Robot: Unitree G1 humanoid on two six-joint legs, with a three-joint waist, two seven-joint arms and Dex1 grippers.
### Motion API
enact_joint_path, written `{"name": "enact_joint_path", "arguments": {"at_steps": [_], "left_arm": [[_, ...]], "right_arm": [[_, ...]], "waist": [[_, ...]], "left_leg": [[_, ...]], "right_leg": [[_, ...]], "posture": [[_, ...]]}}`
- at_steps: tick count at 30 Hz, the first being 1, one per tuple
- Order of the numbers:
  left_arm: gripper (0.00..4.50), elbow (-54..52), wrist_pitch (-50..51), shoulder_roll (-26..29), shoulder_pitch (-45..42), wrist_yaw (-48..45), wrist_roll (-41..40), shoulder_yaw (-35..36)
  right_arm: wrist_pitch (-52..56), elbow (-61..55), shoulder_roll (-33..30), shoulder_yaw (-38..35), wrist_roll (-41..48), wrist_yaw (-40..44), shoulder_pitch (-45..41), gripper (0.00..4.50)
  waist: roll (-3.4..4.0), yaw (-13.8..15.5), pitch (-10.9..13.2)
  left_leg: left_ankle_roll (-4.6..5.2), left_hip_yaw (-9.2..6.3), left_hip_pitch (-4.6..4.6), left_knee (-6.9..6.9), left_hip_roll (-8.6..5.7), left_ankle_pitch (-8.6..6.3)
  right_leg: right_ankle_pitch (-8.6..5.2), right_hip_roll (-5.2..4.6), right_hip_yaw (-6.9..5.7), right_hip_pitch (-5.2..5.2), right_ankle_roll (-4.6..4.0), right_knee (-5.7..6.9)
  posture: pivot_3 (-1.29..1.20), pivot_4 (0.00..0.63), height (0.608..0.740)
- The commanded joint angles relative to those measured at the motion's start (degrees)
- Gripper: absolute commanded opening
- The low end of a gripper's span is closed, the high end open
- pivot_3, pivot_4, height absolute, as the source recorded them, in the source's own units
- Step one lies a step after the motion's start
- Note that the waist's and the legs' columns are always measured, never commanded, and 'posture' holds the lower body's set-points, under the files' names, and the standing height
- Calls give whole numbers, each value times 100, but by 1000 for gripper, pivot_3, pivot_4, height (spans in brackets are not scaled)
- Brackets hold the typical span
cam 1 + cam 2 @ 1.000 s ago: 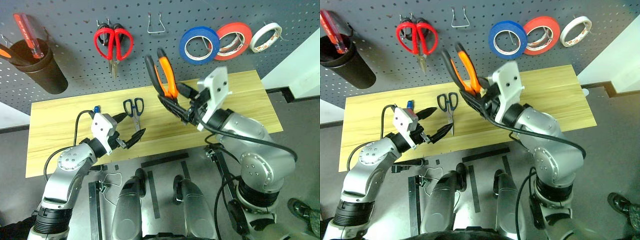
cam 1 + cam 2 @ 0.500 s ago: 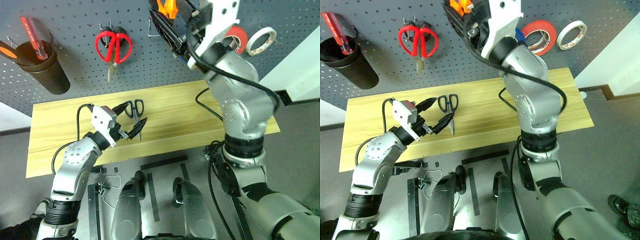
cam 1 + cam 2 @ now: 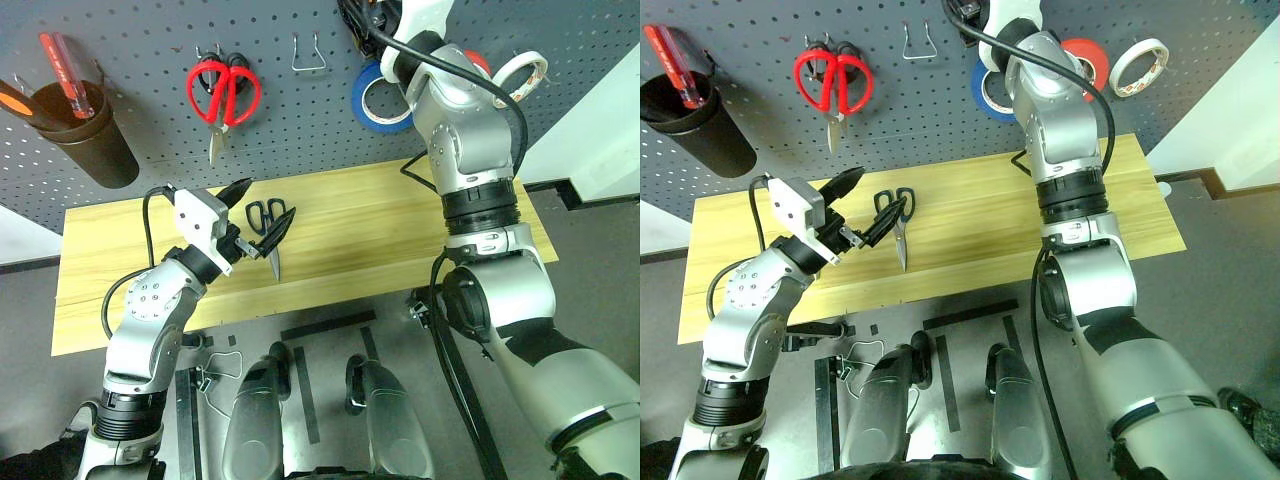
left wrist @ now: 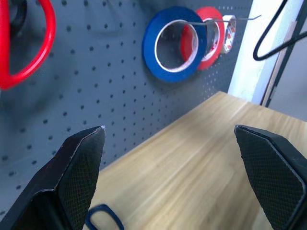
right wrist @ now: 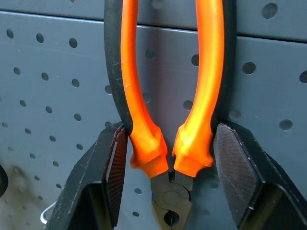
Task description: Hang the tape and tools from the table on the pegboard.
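Right gripper point(image 5: 170, 165) clamps the stiff, weighty pliers point(image 5: 170, 81) by their rubbery handles against the pegboard point(image 5: 48, 57); left gripper point(image 4: 170, 163) gapes wide.

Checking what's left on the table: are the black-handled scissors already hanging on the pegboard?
No, the black-handled scissors lie flat on the table.

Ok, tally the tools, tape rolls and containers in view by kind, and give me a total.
Tape rolls: 3 (blue roll, red roll, white roll)
Scissors: 2 (red scissors, black scissors)
Pliers: 1 (orange-and-black pliers)
Screwdrivers: 2 (red screwdriver, orange screwdriver)
Cups: 1 (dark cup)
Total: 9
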Motion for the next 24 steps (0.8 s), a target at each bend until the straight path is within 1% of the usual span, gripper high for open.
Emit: {"name": "enact_joint_path", "arguments": {"at_steps": [1, 6, 8, 9, 10, 12, 15, 18, 24], "left_arm": [[4500, -202, -76, -64, 25, 28, -60, 25], [4500, -203, -72, -97, 65, -9, -61, 5], [4500, -210, -60, -100, 74, -23, -65, -4], [4500, -208, -55, -102, 69, -29, -67, -9], [4500, -199, -51, -106, 55, -32, -67, -16], [4500, -178, -42, -110, 26, -44, -72, -25], [4500, -168, -29, -116, 2, -55, -75, -31], [4500, -162, -18, -122, -19, -61, -79, -36], [4500, -176, -14, -124, 39, -82, -75, -51]], "right_arm": [[-41, -302, -153, -124, 166, 183, -523, 2341], [323, -635, -247, -315, 572, 456, -670, 2338], [-396, -1050, 610, 241, 293, 147, 384, 2338], [-687, -1167, 948, 457, 156, -2, 768, 2334], [-870, -1240, 1188, 577, 58, -110, 1003, 2330], [-968, -1263, 1404, 613, -45, -248, 1116, 2330], [-988, -1269, 1577, 654, -128, -449, 1188, 2329], [-931, -1331, 1666, 728, -207, -625, 1248, 2329], [-800, -1300, 1568, 721, -227, -627, 1189, 2329]], "waist": [[0, 5, 0], [0, 44, 0], [-4, 44, -10], [-7, 26, -22], [-6, -3, -27], [-5, -48, -27], [-4, 27, -25], [-6, 74, -27], [-7, 50, -28]], "left_leg": [[1, -2, 0, -1, 0, 7], [2, -7, -1, -3, 2, 14], [2, -6, -2, -7, 2, 13], [2, -5, 0, -13, 2, 13], [2, 2, 7, -16, 5, 12], [0, 8, 9, -18, 6, 14], [-2, 2, -13, -2, 6, 17], [2, -9, -9, 6, 4, 17], [0, -14, -4, -4, 6, 20]], "right_leg": [[7, 1, 0, 0, -2, 0], [15, 3, -1, -1, -5, 0], [14, 2, -1, -1, -5, -5], [13, 2, -2, 2, -6, -11], [13, 2, -2, 2, -6, -15], [13, 0, -2, -3, -6, -9], [17, -2, -13, -18, -6, 2], [24, -5, -24, -1, -2, -4], [28, 0, -23, -2, -5, -5]], "posture": [[79, 306, 717], [75, 310, 717], [74, 311, 717], [74, 311, 717], [74, 311, 717], [73, 311, 717], [72, 311, 717], [72, 314, 717], [72, 318, 717]]}}
